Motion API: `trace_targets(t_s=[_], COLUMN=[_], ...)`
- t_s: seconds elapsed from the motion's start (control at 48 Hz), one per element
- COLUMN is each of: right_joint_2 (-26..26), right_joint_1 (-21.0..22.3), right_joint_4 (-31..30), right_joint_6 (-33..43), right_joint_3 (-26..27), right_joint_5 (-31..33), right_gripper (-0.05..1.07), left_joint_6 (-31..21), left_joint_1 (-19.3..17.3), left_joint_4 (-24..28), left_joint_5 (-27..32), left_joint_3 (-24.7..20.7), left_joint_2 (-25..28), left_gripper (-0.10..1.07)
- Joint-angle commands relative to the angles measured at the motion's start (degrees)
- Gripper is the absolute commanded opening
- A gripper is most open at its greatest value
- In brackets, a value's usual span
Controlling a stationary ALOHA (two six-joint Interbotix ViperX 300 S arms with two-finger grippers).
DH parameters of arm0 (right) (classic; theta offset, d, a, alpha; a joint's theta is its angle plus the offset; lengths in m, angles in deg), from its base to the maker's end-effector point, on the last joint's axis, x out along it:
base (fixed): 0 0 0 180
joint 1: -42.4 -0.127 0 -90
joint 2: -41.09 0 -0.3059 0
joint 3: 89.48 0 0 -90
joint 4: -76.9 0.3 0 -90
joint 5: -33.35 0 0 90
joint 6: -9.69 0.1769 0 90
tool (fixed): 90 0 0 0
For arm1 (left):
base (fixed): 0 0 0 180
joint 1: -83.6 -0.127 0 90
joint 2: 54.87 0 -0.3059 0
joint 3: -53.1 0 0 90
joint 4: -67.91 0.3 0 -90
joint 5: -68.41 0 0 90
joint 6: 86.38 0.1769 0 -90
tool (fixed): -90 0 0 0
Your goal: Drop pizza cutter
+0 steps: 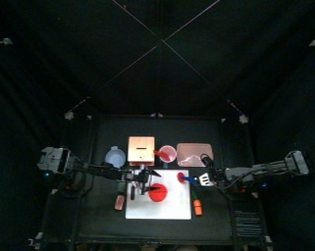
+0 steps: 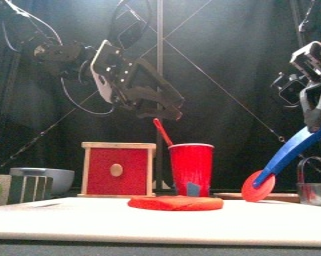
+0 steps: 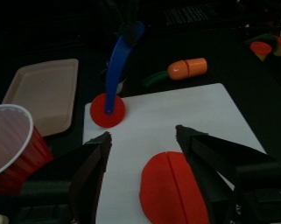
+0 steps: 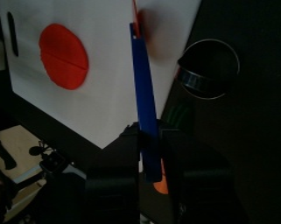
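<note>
The right gripper has its jaws clamped on the blue handle of the pizza cutter, which runs away from the jaws toward the white mat. In the front view the pizza cutter hangs tilted, its red wheel lowest, at the mat's right end, and whether the wheel touches the mat cannot be told. The left wrist view shows the same cutter with its red wheel over the far edge of the white mat.

The left gripper has its jaws spread wide with nothing between them, above the flat red disc lying on the mat. A red cup stands just beside the mat, with a pink tray farther off and a toy carrot on the dark surface past the mat's far corner.

In the front view a red and wooden box stands left of the red cup, and the red disc lies in front of the cup
</note>
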Motion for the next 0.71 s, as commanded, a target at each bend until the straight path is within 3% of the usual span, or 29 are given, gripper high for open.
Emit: trace_targets(t_s=[0.0,0.062,0.396,0.604,0.688], right_joint_2=[-1.2,-2.7,-13.4,-14.3,-13.7], right_joint_1=[-1.4,-2.0,-4.1,-5.3,-5.3], right_joint_4=[-0.6,-0.7,0.9,0.3,-3.5], right_joint_6=[2.0,3.3,3.4,2.8,1.3], right_joint_3=[1.3,1.3,3.0,2.9,3.1], right_joint_5=[-2.0,-4.4,-15.2,-15.9,-15.9], right_gripper=[0.65,0.7,0.72,0.77,0.77], left_joint_6=[0.1,0.1,0.0,0.0,0.0], left_joint_1=[0.1,0.0,0.2,0.2,0.2], left_joint_4=[0.0,0.1,0.1,0.1,0.1], left_joint_5=[-0.5,-0.5,-0.5,-0.5,-0.5], left_joint_3=[-0.3,-0.1,1.0,1.1,1.1], left_joint_2=[-1.4,-1.4,-1.8,-2.1,-2.5], left_gripper=[0.93,0.93,0.93,0.93,0.93])
